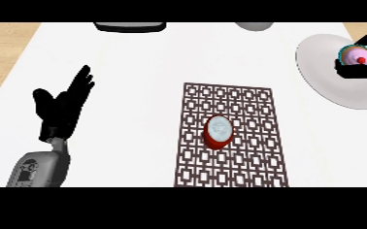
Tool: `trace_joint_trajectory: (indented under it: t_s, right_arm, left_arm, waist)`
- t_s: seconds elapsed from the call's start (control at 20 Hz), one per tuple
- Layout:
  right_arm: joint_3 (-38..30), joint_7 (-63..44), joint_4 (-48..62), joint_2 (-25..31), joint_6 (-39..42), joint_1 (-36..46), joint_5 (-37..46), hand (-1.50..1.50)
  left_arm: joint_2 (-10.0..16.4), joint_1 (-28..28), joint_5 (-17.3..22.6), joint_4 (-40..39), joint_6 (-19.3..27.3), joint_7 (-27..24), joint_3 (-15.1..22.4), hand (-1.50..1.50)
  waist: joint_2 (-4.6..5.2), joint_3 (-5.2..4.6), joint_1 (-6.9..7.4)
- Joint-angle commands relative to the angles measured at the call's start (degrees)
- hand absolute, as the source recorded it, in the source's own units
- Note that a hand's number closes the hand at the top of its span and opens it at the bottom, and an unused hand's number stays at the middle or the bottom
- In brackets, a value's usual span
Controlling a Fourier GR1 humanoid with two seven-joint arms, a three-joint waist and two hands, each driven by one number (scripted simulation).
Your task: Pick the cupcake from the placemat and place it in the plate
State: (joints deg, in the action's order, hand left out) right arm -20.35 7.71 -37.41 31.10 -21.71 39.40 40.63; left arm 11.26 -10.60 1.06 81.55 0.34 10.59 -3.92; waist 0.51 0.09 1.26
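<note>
We start with the white counter [129, 63], which carries everything. Its middle and the strip between mat and plate lie bare, and that is the room we have for moving.

The patterned placemat [229, 165] lies at the near edge, a little right of centre. The pale plate [323, 77] sits at the right edge, cut off by the view and well apart from the mat.

Our left hand [64, 106] rests near the left edge with its fingers straight, slightly spread and pointing up. We judge it is parked there to keep out of the way.

A dark object [129, 26] and a grey rounded one [254, 25] stand at the far edge, away from any path.

A red round thing with a pale top [219, 132] stands in the mat's middle, and nothing touches it.

The cupcake [353, 54], pink-topped in a teal wrapper, is over the plate's right part. Only a dark piece of our right hand [351, 71] shows, its fingers seemingly curled against the cupcake's near side to steady it for setting down. We cannot tell whether the cupcake already rests on the plate.
</note>
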Motion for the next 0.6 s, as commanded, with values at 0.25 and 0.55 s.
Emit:
trace_joint_trajectory:
  t_s: [0.25,0.55]
  right_arm:
    - [-4.64,5.29,18.43,6.67,11.89,3.92,-4.05,1.5]
    - [-4.32,16.68,22.86,7.85,12.85,5.74,-3.44,-1.5]
  left_arm:
    - [-0.89,1.81,1.05,0.77,-1.27,-1.06,0.18,0.0]
    - [0.28,-1.63,0.42,-2.72,-1.56,-1.79,-0.92,0.0]
  waist:
    - [0.41,0.12,1.29]
    - [0.64,0.15,1.11]
